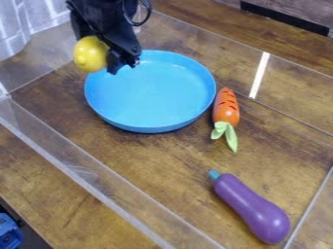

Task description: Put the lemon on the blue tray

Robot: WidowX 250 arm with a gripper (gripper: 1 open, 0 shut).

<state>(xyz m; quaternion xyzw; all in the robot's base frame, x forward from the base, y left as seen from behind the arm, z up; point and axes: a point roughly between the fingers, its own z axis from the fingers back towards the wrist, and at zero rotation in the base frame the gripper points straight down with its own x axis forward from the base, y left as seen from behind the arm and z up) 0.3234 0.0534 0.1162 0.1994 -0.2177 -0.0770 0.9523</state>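
A glossy yellow lemon [89, 53] hangs in the air at the upper left, just outside the far left rim of the blue tray [156, 97]. My black gripper [101, 55] is shut on the lemon, with one finger down its right side. The round sky-blue tray lies on the wooden table and holds nothing. The arm above the gripper runs out of the top of the frame.
An orange carrot [227, 109] with green leaves lies just right of the tray. A purple eggplant [250, 206] rests at the lower right. Clear acrylic walls [78, 165] box in the work area on the wooden table.
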